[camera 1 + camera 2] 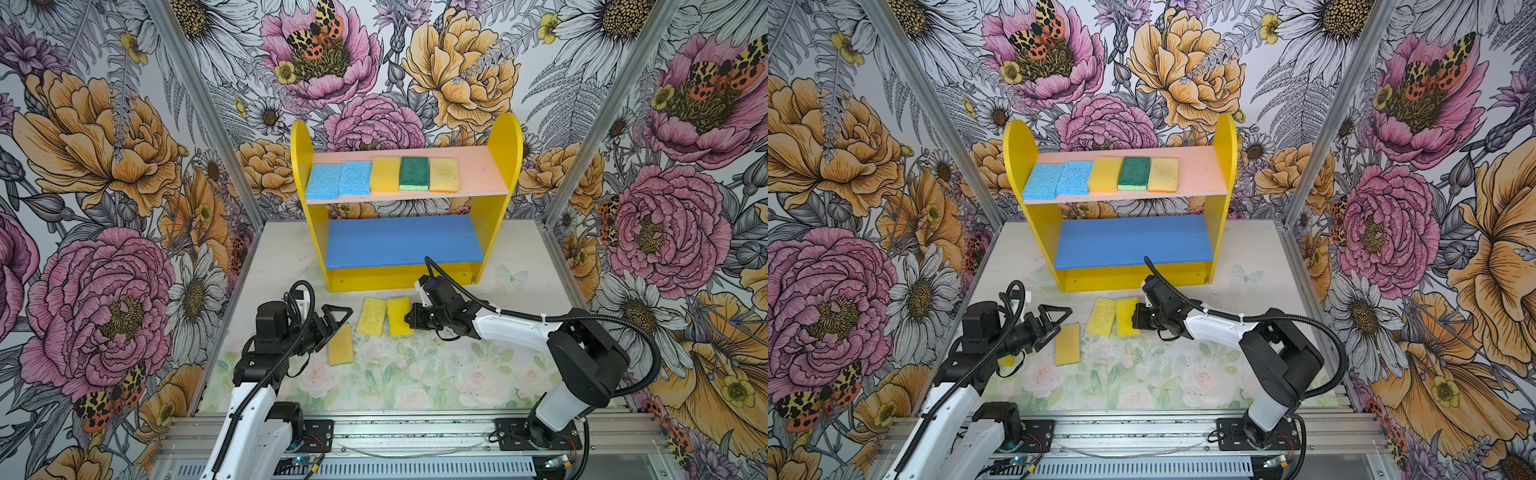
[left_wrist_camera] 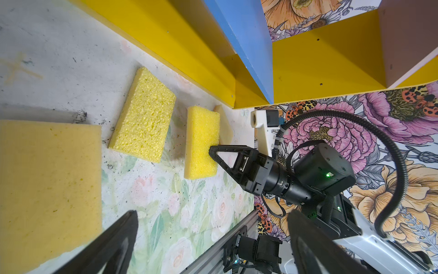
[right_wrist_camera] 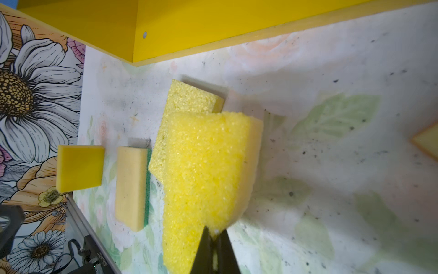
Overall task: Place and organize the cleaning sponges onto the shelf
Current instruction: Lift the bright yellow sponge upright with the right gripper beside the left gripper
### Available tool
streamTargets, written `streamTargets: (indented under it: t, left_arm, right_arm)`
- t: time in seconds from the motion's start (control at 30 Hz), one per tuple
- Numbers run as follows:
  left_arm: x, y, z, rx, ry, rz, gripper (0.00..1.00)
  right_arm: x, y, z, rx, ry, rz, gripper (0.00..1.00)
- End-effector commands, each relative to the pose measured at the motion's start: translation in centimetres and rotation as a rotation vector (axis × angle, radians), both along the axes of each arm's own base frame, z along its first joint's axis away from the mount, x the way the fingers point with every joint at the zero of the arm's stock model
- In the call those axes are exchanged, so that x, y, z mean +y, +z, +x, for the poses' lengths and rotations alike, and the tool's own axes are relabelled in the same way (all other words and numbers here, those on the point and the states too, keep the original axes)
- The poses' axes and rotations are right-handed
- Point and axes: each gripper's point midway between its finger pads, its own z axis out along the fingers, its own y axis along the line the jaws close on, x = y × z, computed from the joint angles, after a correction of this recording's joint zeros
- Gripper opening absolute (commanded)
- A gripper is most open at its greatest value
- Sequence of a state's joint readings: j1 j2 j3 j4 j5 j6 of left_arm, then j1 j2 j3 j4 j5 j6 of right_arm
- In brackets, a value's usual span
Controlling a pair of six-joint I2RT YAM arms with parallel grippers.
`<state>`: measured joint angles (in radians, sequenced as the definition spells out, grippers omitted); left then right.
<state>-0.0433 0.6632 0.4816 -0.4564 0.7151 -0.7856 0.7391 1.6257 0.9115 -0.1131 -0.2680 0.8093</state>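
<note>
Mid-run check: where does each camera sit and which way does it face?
Top views: high behind the robot, looking down and forward at the shelf; left arm and right arm show.
Left wrist: on the left arm, looking past the open left gripper at the right gripper.
Right wrist: looks along the shut right gripper at the pinched bright yellow sponge.
Shared: both wrist views show that sponge and the coarse yellow sponge beside it.

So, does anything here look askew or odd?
Only one thing: the right fingers pinch the bright yellow sponge at its very edge, and the foam is squashed thin there. Nothing on the shelf looks wrong.
</note>
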Motion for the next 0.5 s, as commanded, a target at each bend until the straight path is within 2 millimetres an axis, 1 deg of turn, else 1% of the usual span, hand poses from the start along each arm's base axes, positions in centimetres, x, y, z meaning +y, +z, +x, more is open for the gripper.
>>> streamTargets:
  t: [0.0,0.13,0.23,0.33,0.47]
  left_arm:
    - [-0.4,-0.2,0.6,-0.033,0.004,0.007,0.99]
    - [-1.7,0.2,0.7,-0.059,-0.024,-0.05,0.99]
    - [-2.5,1.3,0.9,-0.112,-0.038,-0.12,0.99]
    - [-2.8,1.9,1.1,-0.145,-0.041,-0.164,0.99]
    - [-3.1,2.4,1.3,-0.161,-0.061,-0.169,0.99]
  right_arm:
    - [0.9,2.4,-1.3,-0.033,0.077,0.054,0.0]
    - [1.9,4.3,-1.7,-0.061,0.127,0.096,0.0]
    - [3.1,5.5,-2.0,-0.066,0.177,0.134,0.0]
    - [4.2,6.7,-2.2,-0.076,0.222,0.169,0.0]
    - [5.4,8.0,-2.4,-0.091,0.266,0.199,0.0]
